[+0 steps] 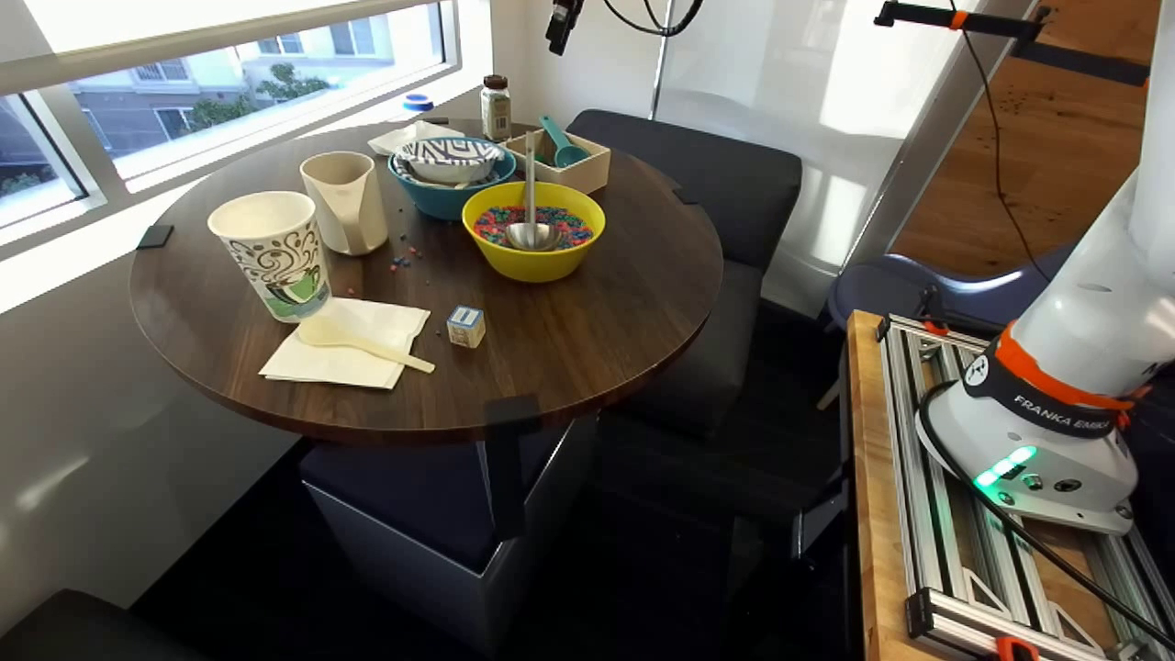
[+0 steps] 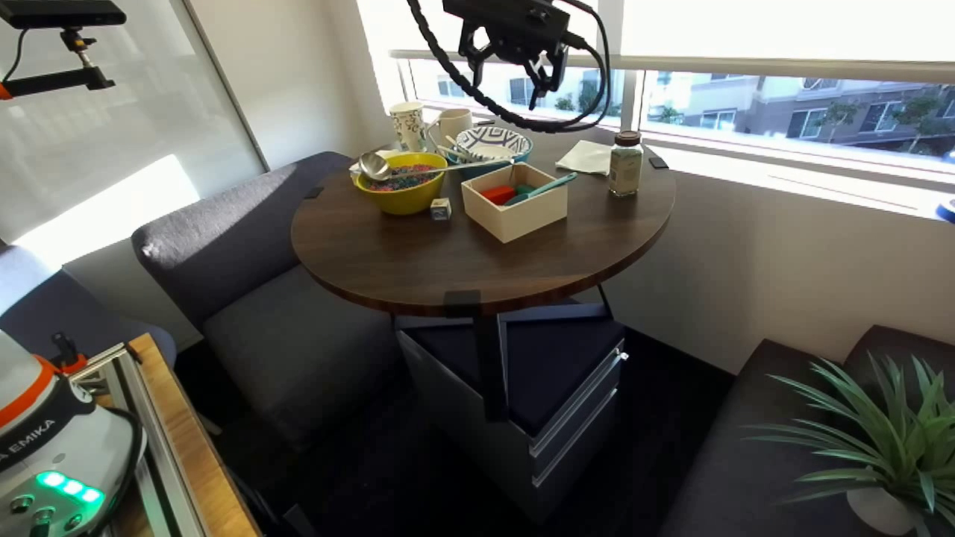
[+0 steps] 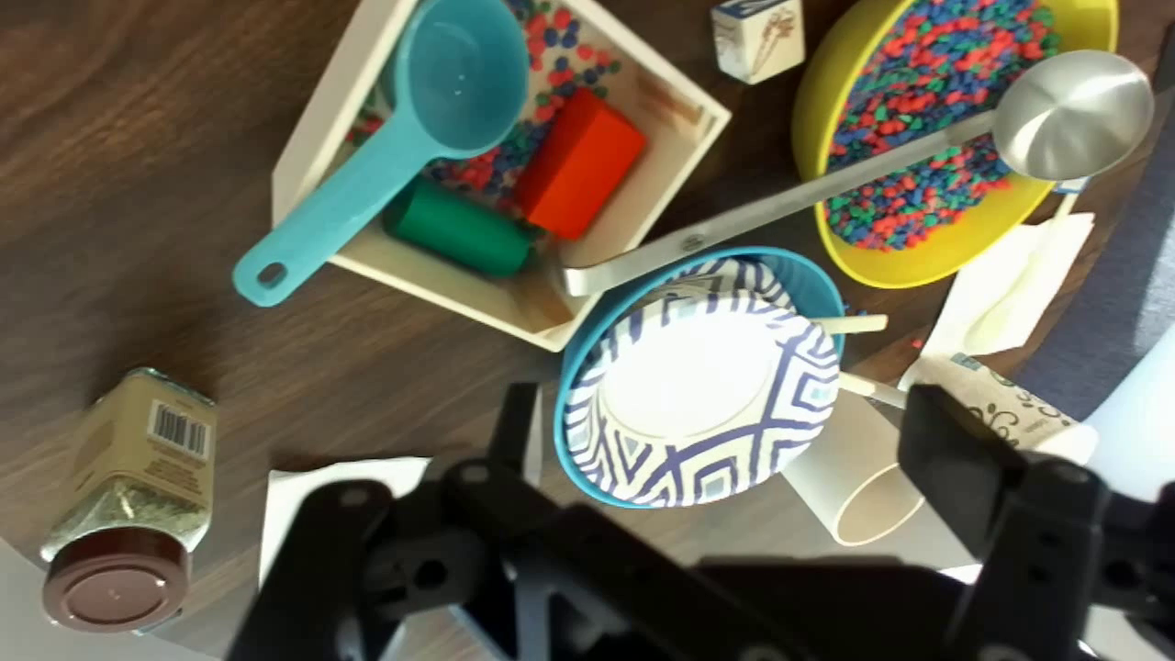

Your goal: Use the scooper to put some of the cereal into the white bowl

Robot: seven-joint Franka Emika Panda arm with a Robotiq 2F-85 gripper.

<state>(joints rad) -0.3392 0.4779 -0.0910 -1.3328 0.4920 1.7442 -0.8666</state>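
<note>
Pickup is judged in hand: the claw (image 3: 725,413) is spread, well above the table, and the scooper (image 3: 413,138), lying in the wooden box (image 3: 661,138) at left in the wrist view, must be gripped next.

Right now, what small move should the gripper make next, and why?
I'd probably ease the gripper toward the teal scooper: the jaws stand open with nothing held, and the scooper lies in the wooden box with its handle jutting out, which looks like the easiest part to grasp.
</note>
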